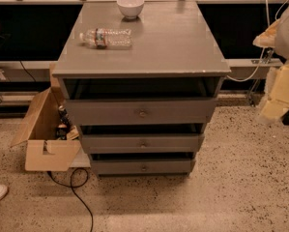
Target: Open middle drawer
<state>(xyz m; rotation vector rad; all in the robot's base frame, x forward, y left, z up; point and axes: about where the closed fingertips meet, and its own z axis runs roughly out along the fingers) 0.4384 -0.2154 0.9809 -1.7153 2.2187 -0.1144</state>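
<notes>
Gripper (pixel 278 98) hangs at the far right edge of view, off the right side of the grey cabinet (pixel 62 74) and well apart from it. It holds nothing. It is spread wide.

Middle drawer (pixel 110 143) is the second of three fronts, between the tall top drawer (pixel 100 112) and the narrow bottom drawer (pixel 115 167). It looks partly open, and nothing touches it.

Its knob (pixel 143 144) sits at the centre of the front, facing the near side. From your gripper it lies to the left and lower, so expect to drop and cross leftward before closing in.

The front's long axis runs left to right. The pull will likely be straight toward the near side, square to that axis.

Stacked knobs are close together, so check you have the middle one.

On the worktop (pixel 182 47) are a water bottle (pixel 107 37) lying on its side and a white bowl (pixel 130 6) at the far edge. A cardboard box (pixel 37 129) sits on the floor at the left, clear of the pull path.
</notes>
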